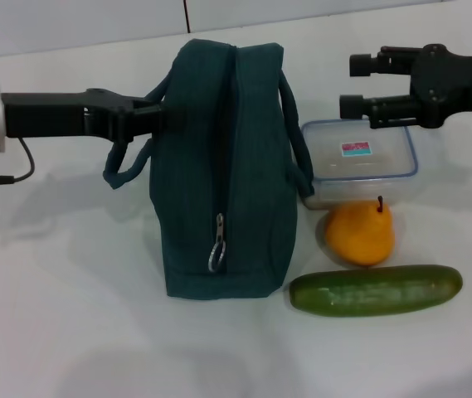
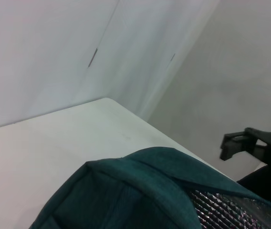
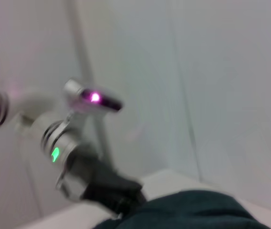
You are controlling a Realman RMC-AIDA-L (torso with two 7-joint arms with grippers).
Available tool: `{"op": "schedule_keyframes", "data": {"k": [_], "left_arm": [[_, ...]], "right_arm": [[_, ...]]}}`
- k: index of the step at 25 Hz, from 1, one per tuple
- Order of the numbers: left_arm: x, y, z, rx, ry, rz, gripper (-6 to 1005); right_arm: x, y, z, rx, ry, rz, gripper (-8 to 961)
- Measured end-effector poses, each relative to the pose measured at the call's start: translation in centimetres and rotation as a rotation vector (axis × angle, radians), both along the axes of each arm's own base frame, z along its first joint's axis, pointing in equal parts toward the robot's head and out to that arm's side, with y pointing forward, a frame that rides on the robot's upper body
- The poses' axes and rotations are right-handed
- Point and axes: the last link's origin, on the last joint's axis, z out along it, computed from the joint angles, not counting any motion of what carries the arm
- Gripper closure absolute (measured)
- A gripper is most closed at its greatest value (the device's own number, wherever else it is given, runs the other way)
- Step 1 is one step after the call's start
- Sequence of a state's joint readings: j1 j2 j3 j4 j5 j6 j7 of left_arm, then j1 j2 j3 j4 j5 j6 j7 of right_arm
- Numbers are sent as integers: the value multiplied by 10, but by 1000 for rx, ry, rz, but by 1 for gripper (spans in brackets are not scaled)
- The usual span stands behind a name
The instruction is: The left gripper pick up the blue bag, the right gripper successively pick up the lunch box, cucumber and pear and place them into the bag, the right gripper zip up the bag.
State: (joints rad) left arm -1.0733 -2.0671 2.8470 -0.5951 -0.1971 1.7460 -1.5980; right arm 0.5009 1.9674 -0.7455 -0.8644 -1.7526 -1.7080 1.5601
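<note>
**Bag pinned by the left jaws, right jaws not on anything yet**

Your left gripper (image 1: pixel 154 114) has its jaws clamped on the fabric of the bag (image 1: pixel 223 166), at the upper edge. That grip holds the bag upright on the surface (image 1: pixel 70 315) so its top faces up for loading. The left wrist view shows silver lining (image 2: pixel 230 210) at the top, so the mouth looks at least partly open. The zipper pull (image 1: pixel 217 245) hangs low on the end panel, well below the left jaws.

Your right gripper (image 1: pixel 353 85) hovers with jaws apart, holding nothing. The lunch box (image 1: pixel 360 162) sits directly under it, touching the bag's far handle side. The pear (image 1: pixel 360 232) is just in front of the box, against its edge; the cucumber (image 1: pixel 377 289) lies nearer still, just in front of the pear.

Likely next: drop the right jaws onto the lunch box. It's wide, with a smooth lid, so grip across the short side. Watch the bag handle beside it.
</note>
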Motion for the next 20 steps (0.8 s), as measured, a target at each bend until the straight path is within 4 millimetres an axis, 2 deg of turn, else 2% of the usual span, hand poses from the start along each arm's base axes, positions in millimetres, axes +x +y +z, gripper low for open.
{"op": "schedule_keyframes", "data": {"k": [3, 7, 14, 20], "left_arm": [[0, -1, -2, 4, -2, -14, 852], [0, -3, -4, 9, -8, -24, 901], [0, -7, -10, -4, -27, -42, 944], [-2, -9, -12, -7, -23, -40, 949]], "right_arm": [[10, -6, -15, 6, 105, -79, 145], [27, -19, -38, 20, 403, -214, 145], [65, -70, -52, 257, 802, -402, 145], [84, -96, -71, 330, 928, -603, 145]]}}
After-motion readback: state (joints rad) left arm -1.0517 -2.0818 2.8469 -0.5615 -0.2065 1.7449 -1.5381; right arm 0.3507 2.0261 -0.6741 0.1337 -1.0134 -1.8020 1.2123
